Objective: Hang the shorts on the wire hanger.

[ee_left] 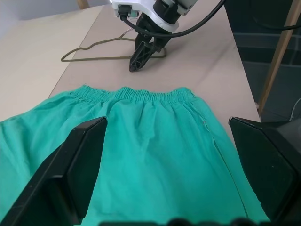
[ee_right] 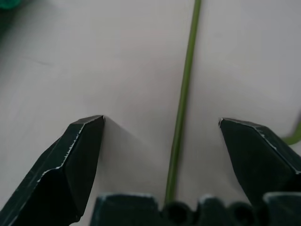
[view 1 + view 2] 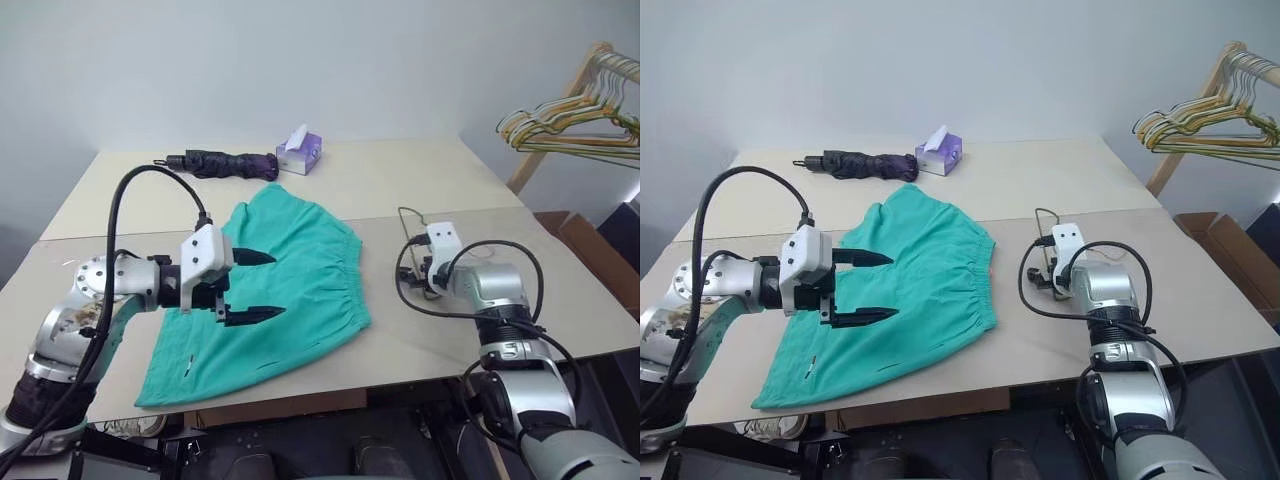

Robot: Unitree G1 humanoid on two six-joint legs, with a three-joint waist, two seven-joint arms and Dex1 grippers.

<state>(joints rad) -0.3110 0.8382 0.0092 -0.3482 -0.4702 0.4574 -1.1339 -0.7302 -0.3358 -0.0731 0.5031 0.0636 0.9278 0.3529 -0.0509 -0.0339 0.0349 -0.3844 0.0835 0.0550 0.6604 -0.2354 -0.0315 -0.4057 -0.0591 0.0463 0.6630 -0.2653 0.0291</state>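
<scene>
The teal-green shorts [image 3: 300, 290] lie spread flat on the table [image 3: 420, 180], with the elastic waistband toward the right. My left gripper [image 3: 277, 285] hovers just above their middle, pointing right. It is open and holds nothing. The thin wire hanger [image 1: 94, 52] lies flat on the table to the right of the waistband. My right gripper [image 2: 162, 119] points down at the hanger from above. It is open, and a straight run of the hanger's wire [image 2: 181, 108] passes between its spread fingers, not pinched.
A folded dark umbrella [image 3: 225, 163] and a small purple tissue box [image 3: 300, 152] lie at the table's far side. A bunch of yellow and grey hangers [image 3: 575, 120] hangs on a wooden rack off the right edge. A cardboard box [image 3: 590, 250] sits below it.
</scene>
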